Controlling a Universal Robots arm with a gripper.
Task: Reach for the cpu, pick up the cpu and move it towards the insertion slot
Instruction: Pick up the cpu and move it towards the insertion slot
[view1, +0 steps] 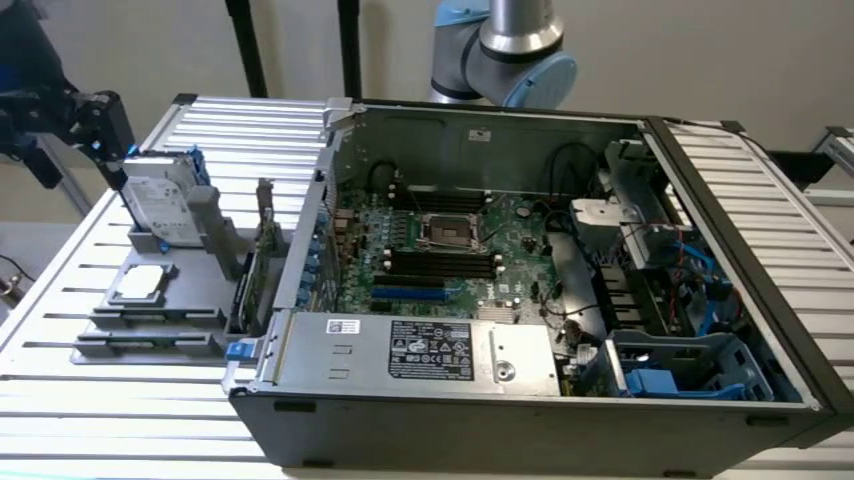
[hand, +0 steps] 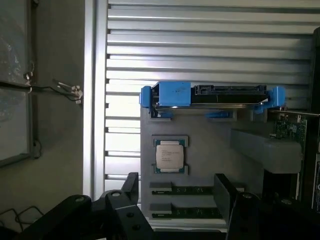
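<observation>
A slatted aluminium table (view1: 240, 120) stands before a plain pale wall (view1: 707, 50), with two black upright posts (view1: 247, 45) behind it. Bright light glints off the slats. Loose cables (hand: 60, 89) trail across the grey floor (hand: 55, 160) alongside.

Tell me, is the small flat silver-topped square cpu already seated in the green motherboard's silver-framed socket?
No, the cpu lies on the grey plastic fixture outside the computer case, near the upright hard drive.
</observation>
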